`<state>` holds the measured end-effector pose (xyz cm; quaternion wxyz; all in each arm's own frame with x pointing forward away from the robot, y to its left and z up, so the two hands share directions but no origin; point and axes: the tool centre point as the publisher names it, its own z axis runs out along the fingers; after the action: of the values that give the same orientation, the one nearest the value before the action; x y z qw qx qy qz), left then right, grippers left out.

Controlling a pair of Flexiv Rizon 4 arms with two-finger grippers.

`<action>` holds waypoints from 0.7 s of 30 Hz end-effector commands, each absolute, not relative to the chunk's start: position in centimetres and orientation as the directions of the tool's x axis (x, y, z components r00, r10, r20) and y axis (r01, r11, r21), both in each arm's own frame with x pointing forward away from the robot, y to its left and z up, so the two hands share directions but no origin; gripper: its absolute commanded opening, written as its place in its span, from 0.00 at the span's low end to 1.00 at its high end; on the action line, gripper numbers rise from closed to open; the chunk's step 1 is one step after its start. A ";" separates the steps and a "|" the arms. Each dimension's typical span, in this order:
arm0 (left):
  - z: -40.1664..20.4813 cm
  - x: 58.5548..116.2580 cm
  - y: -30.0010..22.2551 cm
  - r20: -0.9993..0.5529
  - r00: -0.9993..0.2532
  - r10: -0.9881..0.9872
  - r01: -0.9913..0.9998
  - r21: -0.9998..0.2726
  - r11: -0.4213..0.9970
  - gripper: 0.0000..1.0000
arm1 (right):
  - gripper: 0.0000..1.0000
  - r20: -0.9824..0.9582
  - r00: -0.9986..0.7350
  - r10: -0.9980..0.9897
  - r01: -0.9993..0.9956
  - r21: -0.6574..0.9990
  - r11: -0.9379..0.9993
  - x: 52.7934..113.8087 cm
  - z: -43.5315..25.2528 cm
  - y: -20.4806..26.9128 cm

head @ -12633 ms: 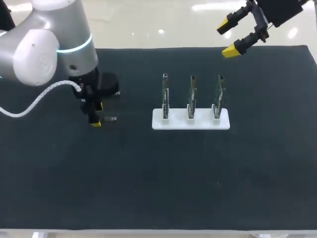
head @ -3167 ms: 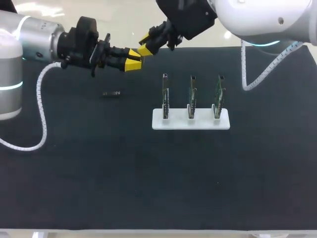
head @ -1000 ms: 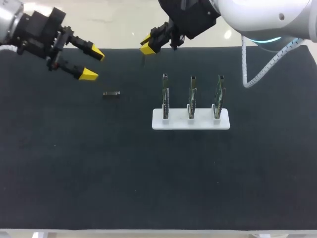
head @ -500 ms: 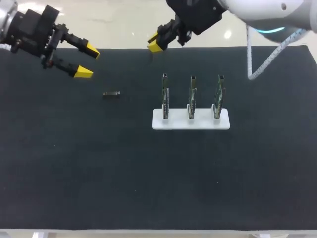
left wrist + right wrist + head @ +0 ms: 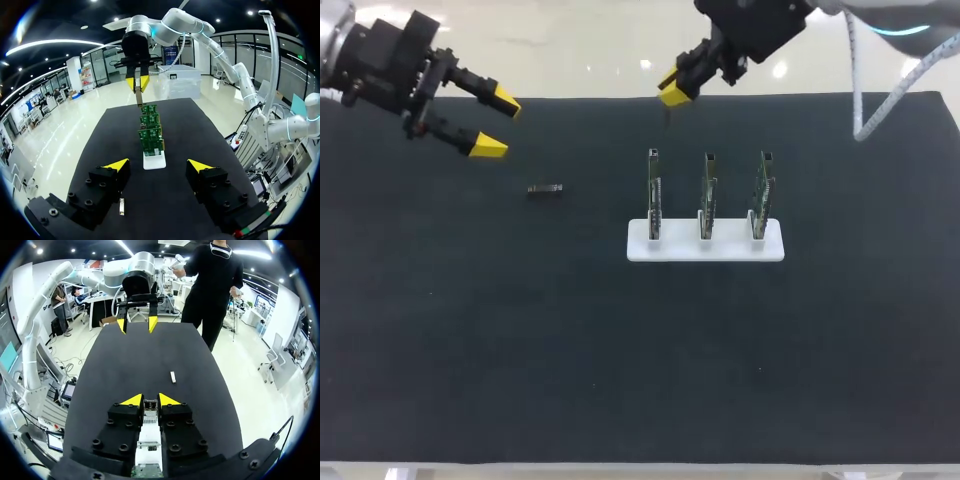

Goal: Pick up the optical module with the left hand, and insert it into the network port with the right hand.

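My right gripper (image 5: 672, 92) hangs over the table's far edge, behind the left-hand board, shut on a small optical module (image 5: 667, 117) that points down from its tips. In the right wrist view the module (image 5: 150, 404) sits between the yellow fingertips (image 5: 133, 400). A second module (image 5: 546, 188) lies flat on the black mat, left of the boards. My left gripper (image 5: 495, 124) is at the far left, above and behind that lying module (image 5: 121, 206), open and with nothing in it. Three upright circuit boards (image 5: 708, 190) stand in a white holder (image 5: 705, 250).
The black mat (image 5: 620, 350) covers the whole table. The white holder (image 5: 153, 161) with its boards is the only raised obstacle, right of the middle. From the left wrist view my right gripper (image 5: 136, 82) shows beyond the row of boards (image 5: 150, 136).
My right gripper has carried its module to the right along the far edge, to behind the boards. My left gripper drew back a little to the left, then kept still.
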<state>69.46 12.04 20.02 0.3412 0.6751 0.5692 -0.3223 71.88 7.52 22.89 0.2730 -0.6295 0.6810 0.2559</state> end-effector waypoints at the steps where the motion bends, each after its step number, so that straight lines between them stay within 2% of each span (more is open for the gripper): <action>1: 20.0 69.5 12.0 -0.822 0.145 0.551 0.988 0.094 -0.119 1.00 | 0.00 -0.686 -0.059 -0.725 -0.997 -0.001 0.082 71.3 22.9 6.6; 21: 20.0 69.5 12.0 -0.822 0.145 0.551 0.988 0.094 -0.119 1.00 | 0.00 -0.651 -0.036 -0.758 -0.999 0.019 0.031 71.4 20.1 3.9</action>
<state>69.47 12.05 20.02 0.3412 0.6752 0.5692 -0.3222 71.13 3.95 20.21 0.2460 -0.6485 0.6765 0.2474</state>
